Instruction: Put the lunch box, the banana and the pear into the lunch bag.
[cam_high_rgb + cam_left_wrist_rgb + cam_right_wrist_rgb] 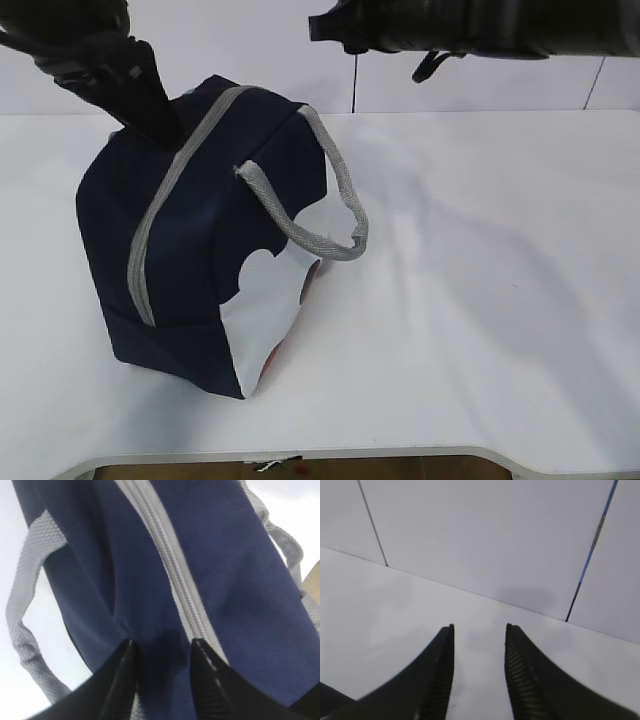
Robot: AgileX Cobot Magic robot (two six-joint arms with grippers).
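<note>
The bag (200,240) stands on the left of the table (480,300), zipper (170,570) shut. The left gripper (162,652) sits at its far top, jaws parted astride the fabric. The right gripper (479,635) hangs farther right, jaws apart, empty.

Light was bright and even, and the white worktop (480,300) looked nearly washed out. Soft shadows lay beside the lunch bag (190,260). Both wrist views showed close fingers (117,690) blurred.
</note>
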